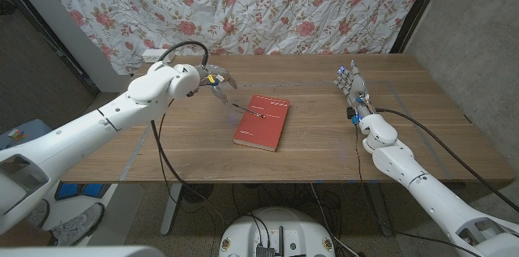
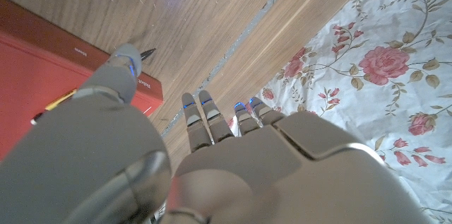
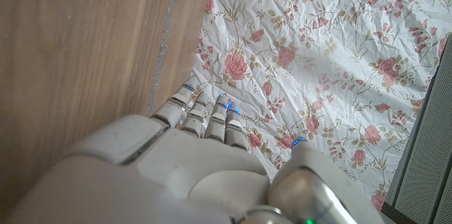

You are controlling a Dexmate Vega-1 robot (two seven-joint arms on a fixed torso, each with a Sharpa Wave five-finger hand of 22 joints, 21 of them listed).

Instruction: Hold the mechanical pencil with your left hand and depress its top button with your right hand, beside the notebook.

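The mechanical pencil (image 1: 247, 111) is lying across the upper left corner of the red notebook (image 1: 263, 122), its dark tip poking out past the notebook's edge toward the left hand (image 1: 212, 81). In the left wrist view the pencil's tip (image 2: 147, 54) is showing just beyond the thumb, with a yellow part and a dark end lying on the red cover behind the thumb. The pencil is lying just ahead of the left hand's fingers (image 2: 200, 116), not touching them as far as the pictures show.

The left hand is hovering above the wooden counter (image 1: 186, 139) just beside the notebook's far left corner, holding nothing; its fingers are reaching out side by side, close to each other, with the thumb standing apart from them.

The right hand (image 1: 352, 87) is standing well apart from the notebook and pencil, out toward the counter's far right part, with its fingers (image 3: 203, 114) pointing up and away, straight and lying together, gripping nothing.

Beyond both sets of fingers a white cloth with red roses (image 1: 268, 6) is hanging behind the counter. A black cable (image 1: 162, 160) is drooping from the left arm down over the counter's front edge.
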